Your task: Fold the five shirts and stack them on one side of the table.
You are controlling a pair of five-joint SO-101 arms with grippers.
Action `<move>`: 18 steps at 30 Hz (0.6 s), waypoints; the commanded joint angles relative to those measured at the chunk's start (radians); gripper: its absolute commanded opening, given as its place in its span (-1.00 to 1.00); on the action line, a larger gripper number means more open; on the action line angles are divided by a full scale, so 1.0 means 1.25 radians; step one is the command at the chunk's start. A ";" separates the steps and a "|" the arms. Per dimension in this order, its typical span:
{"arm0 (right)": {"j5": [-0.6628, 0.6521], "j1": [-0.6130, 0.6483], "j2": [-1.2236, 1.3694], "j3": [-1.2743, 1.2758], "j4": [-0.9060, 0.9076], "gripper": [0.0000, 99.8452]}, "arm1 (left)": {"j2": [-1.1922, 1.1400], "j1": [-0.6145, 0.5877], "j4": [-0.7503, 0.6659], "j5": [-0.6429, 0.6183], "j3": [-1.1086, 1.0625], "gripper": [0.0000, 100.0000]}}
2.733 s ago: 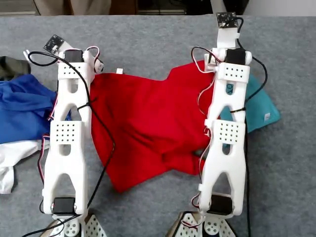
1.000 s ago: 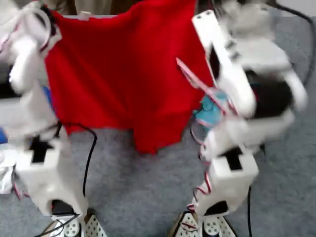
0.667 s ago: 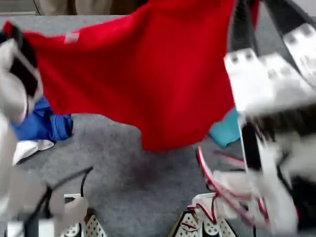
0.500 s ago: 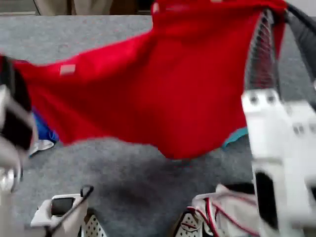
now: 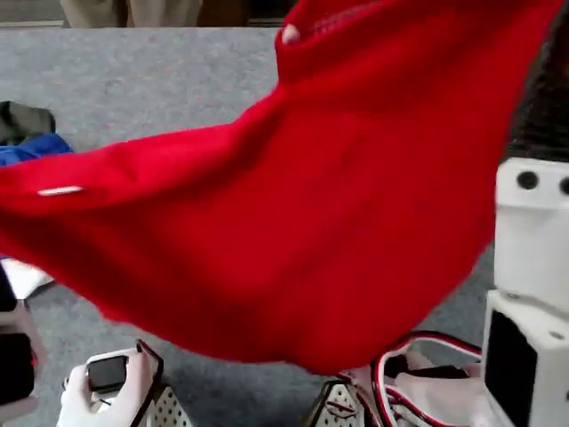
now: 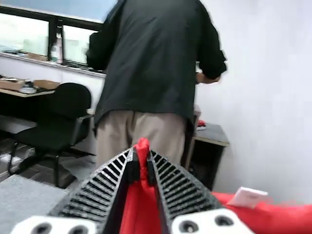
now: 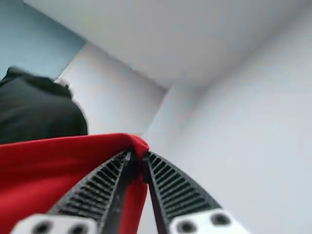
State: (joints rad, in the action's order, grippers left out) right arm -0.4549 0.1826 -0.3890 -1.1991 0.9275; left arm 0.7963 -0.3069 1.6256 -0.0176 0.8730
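Tension matters: left pincer (image 6: 142,163) and right pincer (image 7: 137,165) each pinch an edge of the red shirt (image 5: 293,231), which hangs high above the desk (image 5: 160,80). Lower both evenly, cloth taut, so it lands flat.

Red shirt (image 5: 293,222) sags like a curtain between left gripper (image 6: 141,152) and right gripper (image 7: 137,155), blocking the way below both. Past it, bare table (image 5: 160,80). Down on the left gripper's side, blue shirt (image 5: 27,149) and white shirt (image 5: 25,277) crowd in.
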 commanded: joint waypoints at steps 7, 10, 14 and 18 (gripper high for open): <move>-0.158 0.155 -0.013 0.010 0.002 -0.99 | -0.001 -0.018 0.081 0.010 -0.002 -0.96; -0.189 0.202 -0.013 0.010 0.053 -0.99 | -0.001 -0.018 0.108 0.009 -0.010 -0.96; -0.185 0.208 -0.013 0.010 0.101 -0.99 | 0.020 -0.017 0.108 0.009 -0.107 -0.96; -0.185 0.208 -0.014 0.007 0.153 -0.99 | 0.120 -0.016 0.108 0.039 -0.282 -0.96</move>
State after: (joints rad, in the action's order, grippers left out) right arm -0.6743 0.4281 -0.3997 -1.1776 1.0810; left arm 0.8792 -0.3176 1.7515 -0.0023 0.6613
